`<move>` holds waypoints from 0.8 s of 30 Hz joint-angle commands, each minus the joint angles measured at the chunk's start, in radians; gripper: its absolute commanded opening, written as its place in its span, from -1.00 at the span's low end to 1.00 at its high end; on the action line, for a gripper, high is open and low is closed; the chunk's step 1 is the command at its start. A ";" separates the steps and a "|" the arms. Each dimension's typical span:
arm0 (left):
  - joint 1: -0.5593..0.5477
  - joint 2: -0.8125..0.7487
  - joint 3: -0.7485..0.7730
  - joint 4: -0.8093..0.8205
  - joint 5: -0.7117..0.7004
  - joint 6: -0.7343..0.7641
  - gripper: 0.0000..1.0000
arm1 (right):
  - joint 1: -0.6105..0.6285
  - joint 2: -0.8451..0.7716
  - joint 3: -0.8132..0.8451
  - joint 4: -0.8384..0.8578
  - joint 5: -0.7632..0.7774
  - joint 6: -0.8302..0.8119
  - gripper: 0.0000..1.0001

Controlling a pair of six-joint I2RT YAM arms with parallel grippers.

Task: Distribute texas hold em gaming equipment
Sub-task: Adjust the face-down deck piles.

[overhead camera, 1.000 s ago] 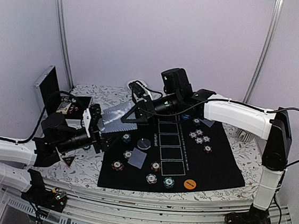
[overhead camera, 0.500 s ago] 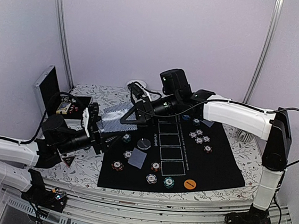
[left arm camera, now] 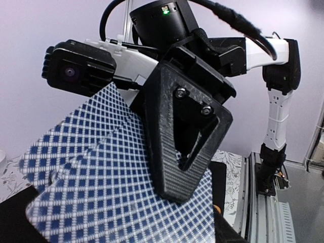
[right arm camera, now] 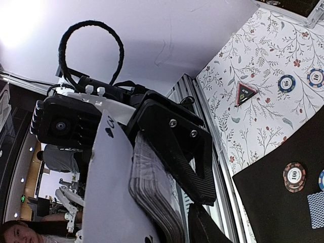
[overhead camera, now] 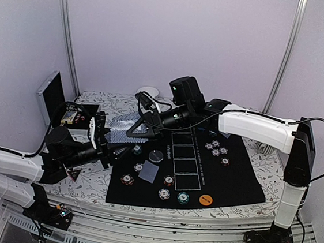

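A fan of blue-checked playing cards [overhead camera: 123, 132] hangs above the table's left part, between both grippers. My left gripper [overhead camera: 105, 141] is shut on the cards [left arm camera: 101, 172], and its finger [right arm camera: 177, 147] presses on the stack [right arm camera: 152, 197]. One finger [left arm camera: 182, 152] of my right gripper [overhead camera: 140, 128] lies against the card backs; its other finger is hidden. Striped chips [overhead camera: 127, 179] lie on the black mat [overhead camera: 231, 181], with a further cluster of chips [overhead camera: 216, 147], an orange button [overhead camera: 205, 200], a black disc [overhead camera: 156, 156] and two cards [overhead camera: 150, 171]. The triangle marker [overhead camera: 74, 174] lies left of the mat.
The silver case [overhead camera: 51, 95] stands open at the far left, behind my left arm. A small white bowl [overhead camera: 149, 91] sits at the back. Two chips [right arm camera: 286, 83] lie on the flowered cloth near the triangle marker [right arm camera: 247, 93]. The right arm reaches across the mat's far edge.
My right gripper has shifted a little left, closer to the left gripper, and the card fan has moved slightly left with it. Things on the mat have not moved.
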 commanded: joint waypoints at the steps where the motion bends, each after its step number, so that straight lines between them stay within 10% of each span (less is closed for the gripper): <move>1: -0.008 0.002 -0.015 0.057 0.008 -0.028 -0.06 | 0.002 -0.019 0.019 -0.036 0.047 -0.026 -0.32; 20: -0.009 -0.013 -0.056 0.095 0.007 -0.071 -0.06 | -0.006 -0.037 0.038 -0.090 0.074 -0.061 -0.56; 24: -0.009 -0.013 -0.057 0.093 0.018 -0.073 -0.05 | -0.007 -0.035 0.044 -0.091 0.057 -0.066 -0.89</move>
